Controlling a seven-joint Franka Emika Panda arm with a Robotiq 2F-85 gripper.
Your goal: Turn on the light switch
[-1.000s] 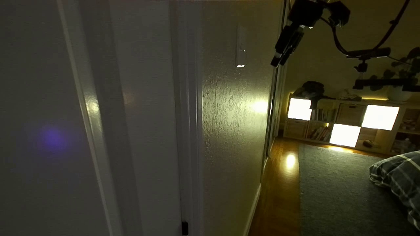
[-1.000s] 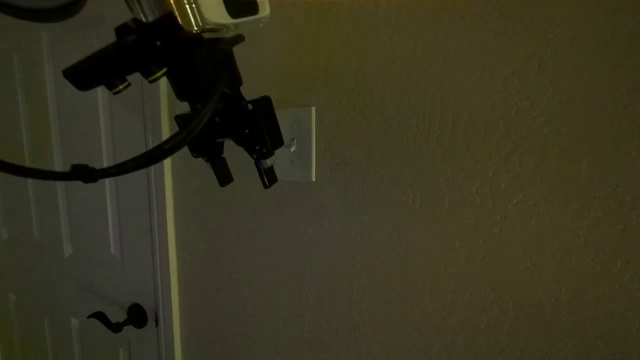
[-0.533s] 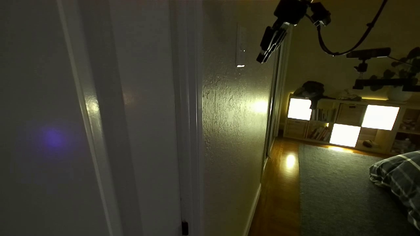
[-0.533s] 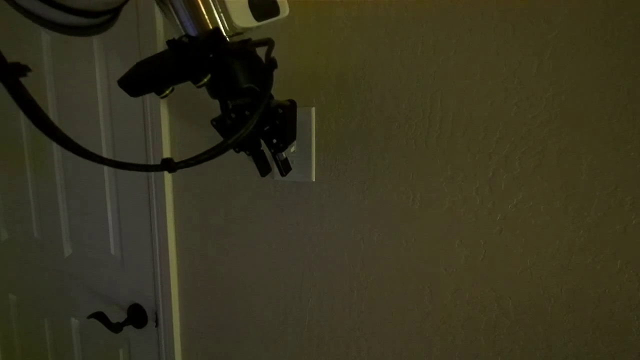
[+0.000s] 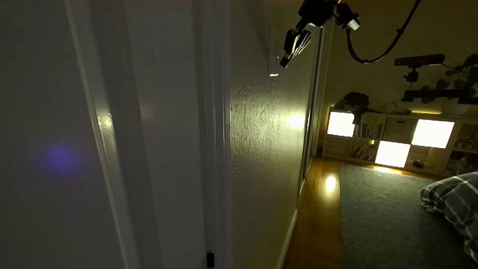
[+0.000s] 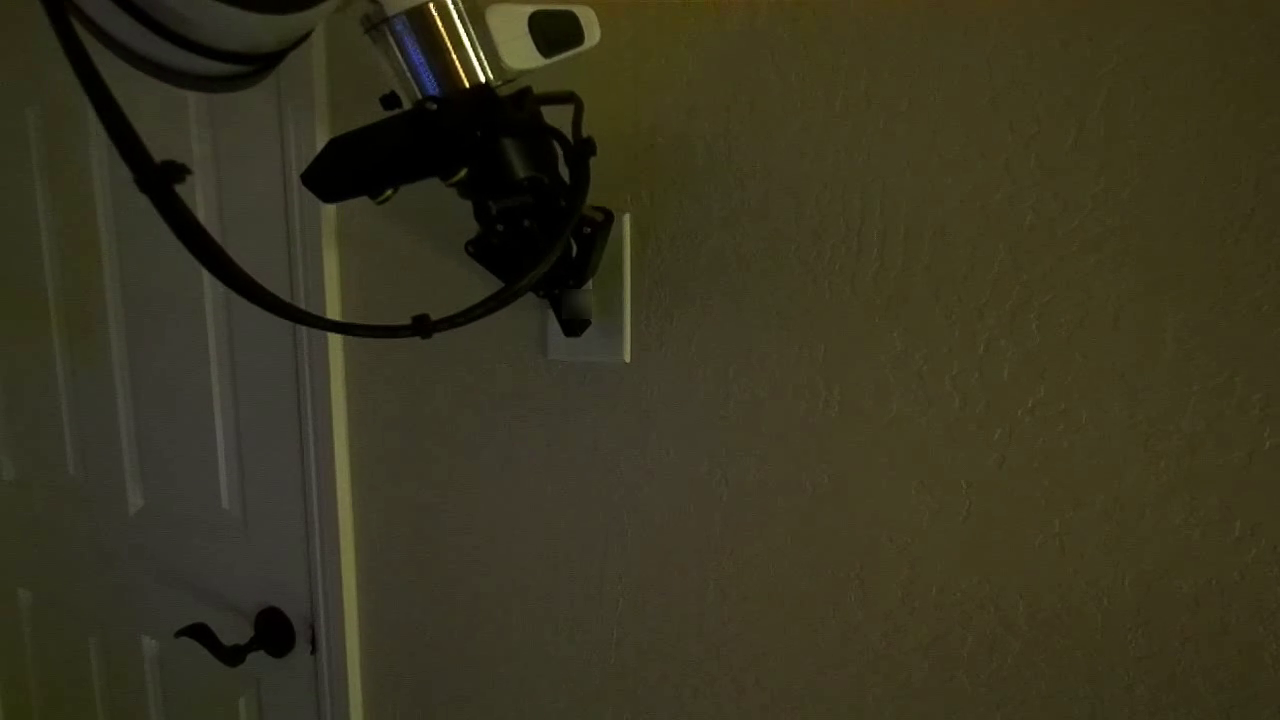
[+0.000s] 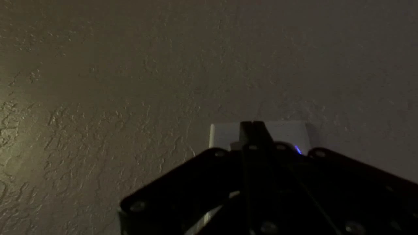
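The light switch is a pale upright plate on the wall, edge-on in an exterior view [image 5: 274,69] and nearly face-on in an exterior view [image 6: 607,325]. My gripper [image 6: 573,328] covers the middle of that plate, hiding the toggle there. Seen from the side, the gripper [image 5: 284,64] points down toward the wall, its tips close beside the lower half of the plate; whether they touch it I cannot tell. In the wrist view the two black fingertips lie together, the gripper [image 7: 252,123] shut with nothing between, in front of the light switch [image 7: 287,132].
A door with a dark lever handle [image 6: 240,637] stands beside the wall. From the arm hangs a looping black cable [image 6: 300,318]. Further back are a camera on a stand [image 5: 419,60], a shelf unit [image 5: 399,130] with glowing panels, a rug [image 5: 377,216] and a bed [image 5: 455,209].
My gripper has moved in toward the wall and over the switch plate. Its fingers, apart a second ago, have come together. The plate stays where it was.
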